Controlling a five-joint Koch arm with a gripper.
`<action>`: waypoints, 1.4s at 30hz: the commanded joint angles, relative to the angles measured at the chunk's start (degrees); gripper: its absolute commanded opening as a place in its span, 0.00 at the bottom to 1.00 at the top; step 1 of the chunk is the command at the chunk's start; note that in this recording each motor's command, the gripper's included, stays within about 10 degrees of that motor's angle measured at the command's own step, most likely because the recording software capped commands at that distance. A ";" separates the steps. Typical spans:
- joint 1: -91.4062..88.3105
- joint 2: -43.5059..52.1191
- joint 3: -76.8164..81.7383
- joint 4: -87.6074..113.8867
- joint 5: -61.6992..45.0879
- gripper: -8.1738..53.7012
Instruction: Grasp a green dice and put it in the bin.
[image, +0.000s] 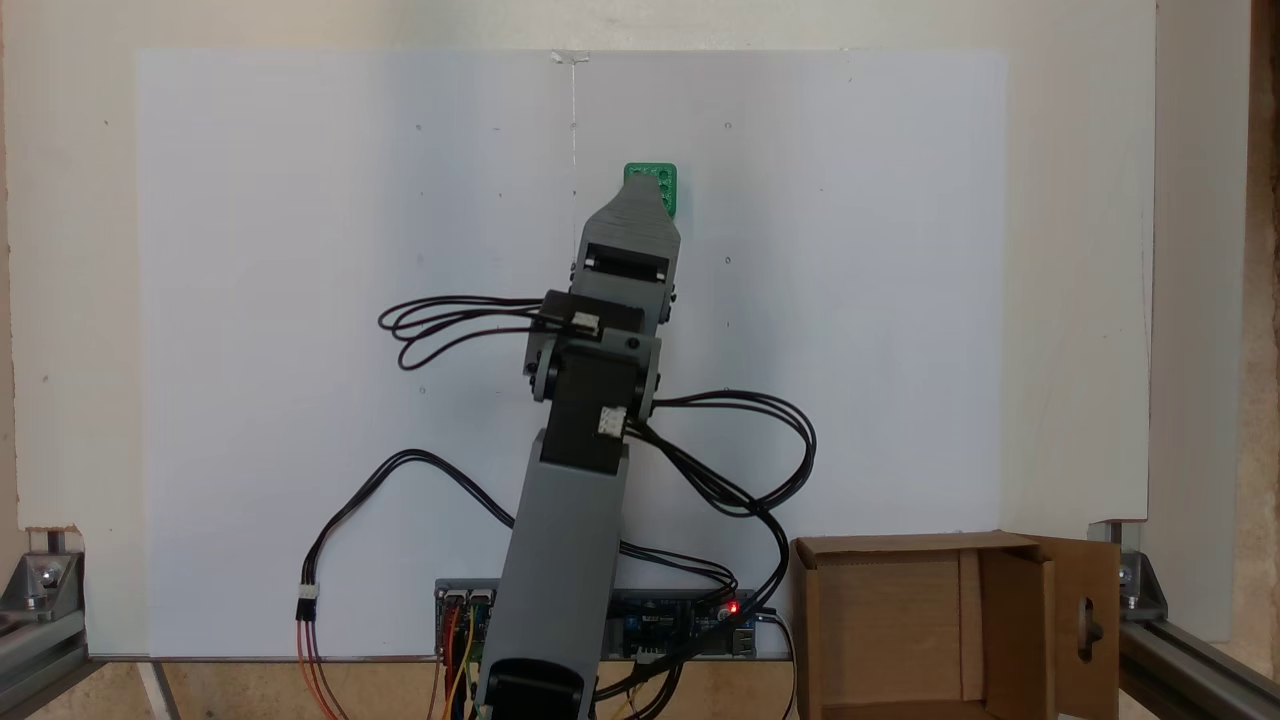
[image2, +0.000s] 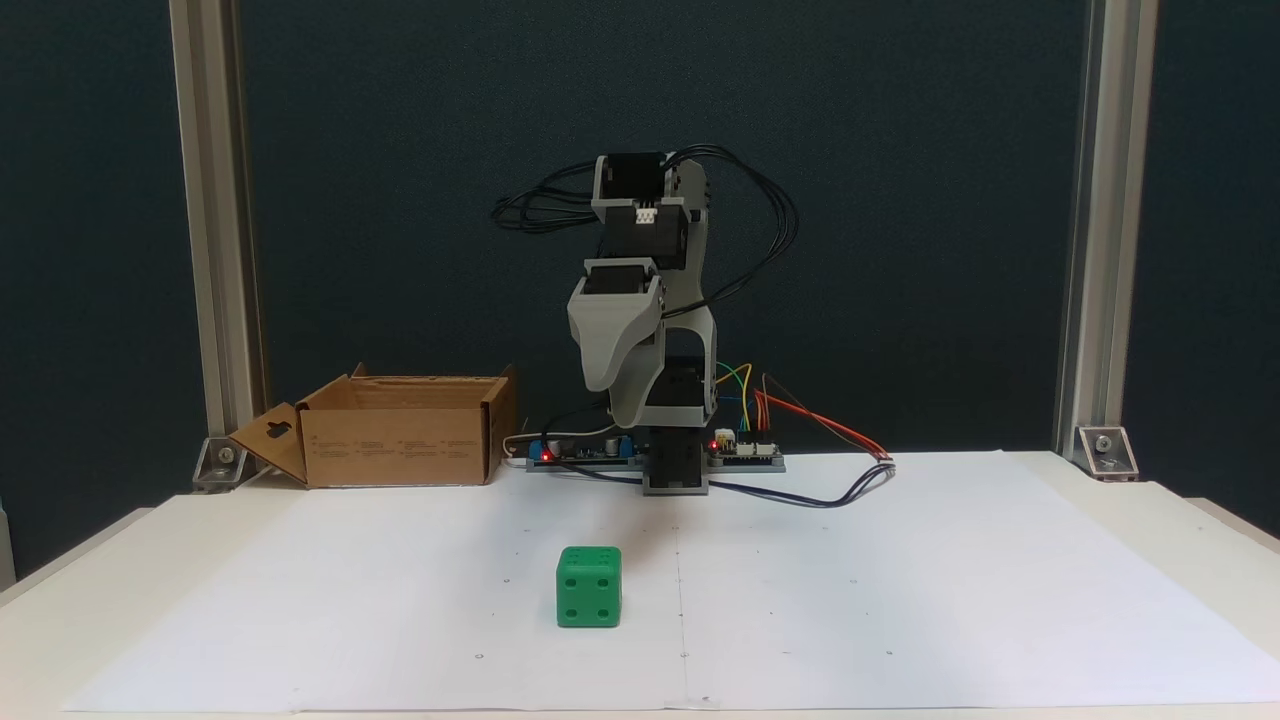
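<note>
One tool (image2: 628, 400) aloft, empty, well above green dice (image2: 589, 587).

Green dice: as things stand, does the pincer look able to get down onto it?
Probably yes. The green dice sits alone on the white paper, with the pincer raised above and behind it; the bin stands well aside.

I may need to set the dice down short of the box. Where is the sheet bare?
Bare either side of the green dice, and between it and the bin. Crowded along the back edge: arm base, circuit boards, trailing cables.
</note>
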 joint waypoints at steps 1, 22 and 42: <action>0.79 -1.93 -5.27 0.09 2.02 0.83; 1.58 -13.45 -16.44 9.23 -16.52 0.84; 2.02 -22.76 -21.09 9.05 -16.00 0.84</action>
